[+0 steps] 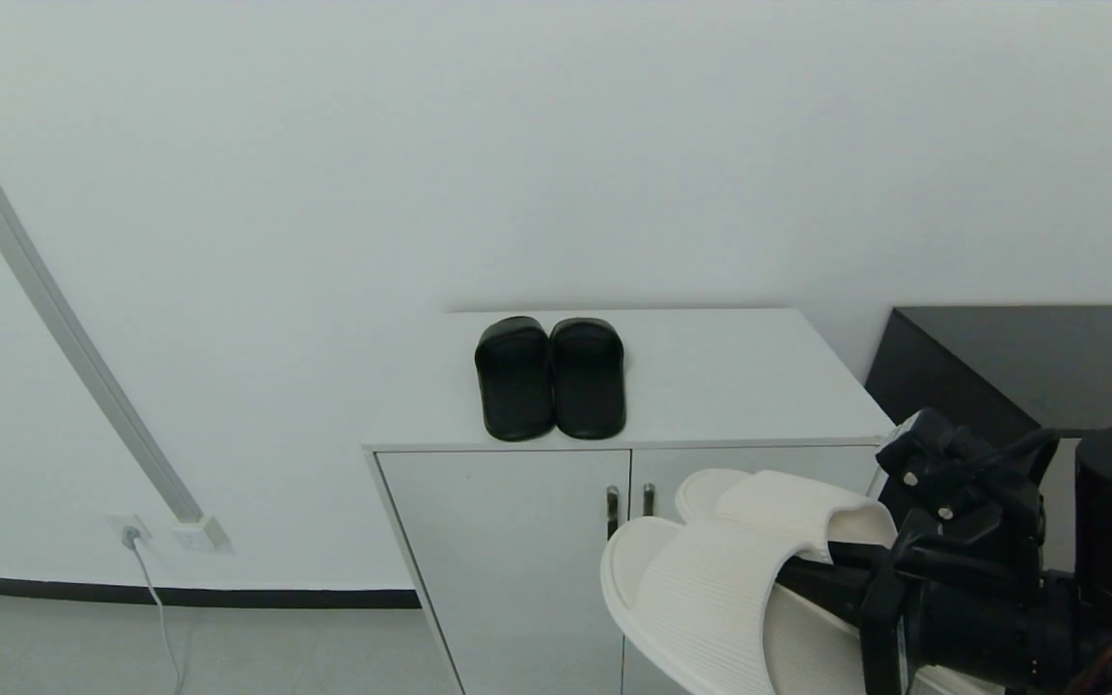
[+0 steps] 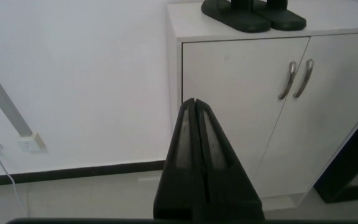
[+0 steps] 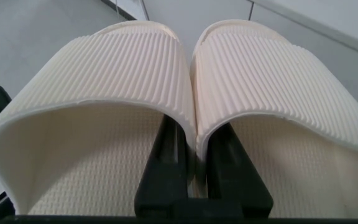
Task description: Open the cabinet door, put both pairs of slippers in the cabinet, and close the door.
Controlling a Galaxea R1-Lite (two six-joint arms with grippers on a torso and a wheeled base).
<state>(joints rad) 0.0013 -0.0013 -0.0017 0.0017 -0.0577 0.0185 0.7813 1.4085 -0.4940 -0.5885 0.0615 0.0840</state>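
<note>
I see both cabinet [image 1: 508, 541] doors shut, 2 handles [image 1: 629, 504] at the seam, and a dark table [image 1: 1029, 357] near its right side. The black slippers [image 1: 550, 378] sit side by side at the top's front edge. My right gripper [image 3: 194, 143] pinches the 2 ribbed white slippers [image 1: 710, 589] together before the right door, and the left gripper [image 2: 195, 106] has its jaws pressed together.

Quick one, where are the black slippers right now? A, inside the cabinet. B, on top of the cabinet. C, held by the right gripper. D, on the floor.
B: the black slippers sit side by side on the cabinet top, above its closed doors, while the right gripper holds the white slippers.
</note>
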